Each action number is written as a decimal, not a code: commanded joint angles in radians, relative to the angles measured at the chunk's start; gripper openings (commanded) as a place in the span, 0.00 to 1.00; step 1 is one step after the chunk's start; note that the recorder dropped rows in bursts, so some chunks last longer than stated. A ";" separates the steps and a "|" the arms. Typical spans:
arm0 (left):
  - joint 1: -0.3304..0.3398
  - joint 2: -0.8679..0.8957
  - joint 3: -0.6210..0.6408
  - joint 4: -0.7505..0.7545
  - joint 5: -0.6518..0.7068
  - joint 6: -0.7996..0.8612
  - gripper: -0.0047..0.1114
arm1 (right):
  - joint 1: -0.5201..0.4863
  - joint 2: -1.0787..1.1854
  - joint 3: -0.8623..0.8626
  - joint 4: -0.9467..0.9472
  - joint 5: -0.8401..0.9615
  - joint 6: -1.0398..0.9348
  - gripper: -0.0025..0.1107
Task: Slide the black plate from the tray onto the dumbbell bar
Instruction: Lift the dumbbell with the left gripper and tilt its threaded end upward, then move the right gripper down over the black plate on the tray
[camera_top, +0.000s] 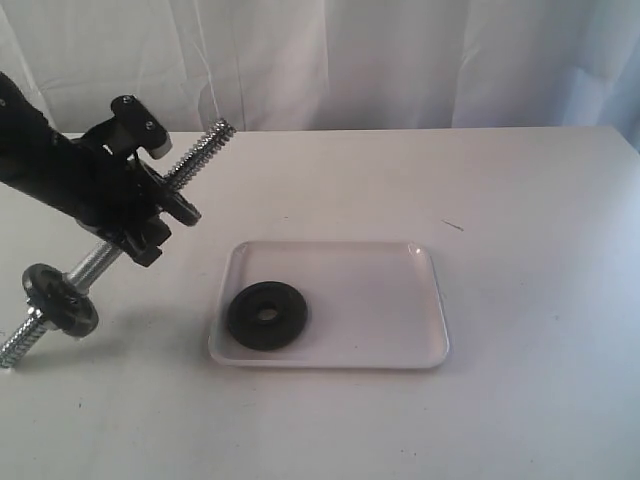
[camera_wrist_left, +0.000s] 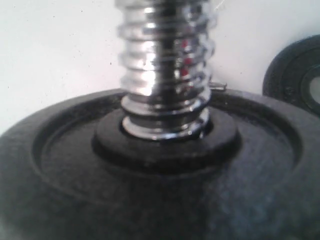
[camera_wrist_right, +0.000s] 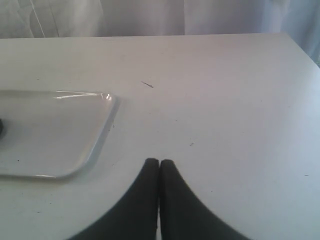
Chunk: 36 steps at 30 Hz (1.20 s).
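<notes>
With the left claw (camera_top: 150, 215) clamped on the tilted bar (camera_top: 200, 148), the right claw (camera_wrist_right: 159, 164), pinched shut and empty, should grip the plate (camera_top: 266, 316), lying at the tray's (camera_top: 380, 300) end nearer the bar, by its rim, keeping the hole clear.

On the desk (camera_top: 520, 200), near the middle, the tray (camera_top: 400, 300); flat in its left part, the black plate (camera_top: 243, 318). Left of the tray, apart from it, the dumbbell bar (camera_top: 200, 148), slanting from front-left to back-right, with a disc (camera_top: 62, 298) near its front end.
</notes>
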 joint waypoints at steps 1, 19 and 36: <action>-0.004 -0.143 0.077 -0.076 -0.064 -0.044 0.04 | 0.005 -0.005 0.005 0.032 -0.136 0.064 0.02; -0.004 -0.313 0.343 -0.172 -0.111 -0.044 0.04 | 0.081 -0.002 -0.046 0.202 -0.346 0.691 0.02; -0.004 -0.348 0.344 -0.176 -0.134 -0.044 0.04 | 0.149 1.123 -1.114 0.235 0.392 -0.396 0.02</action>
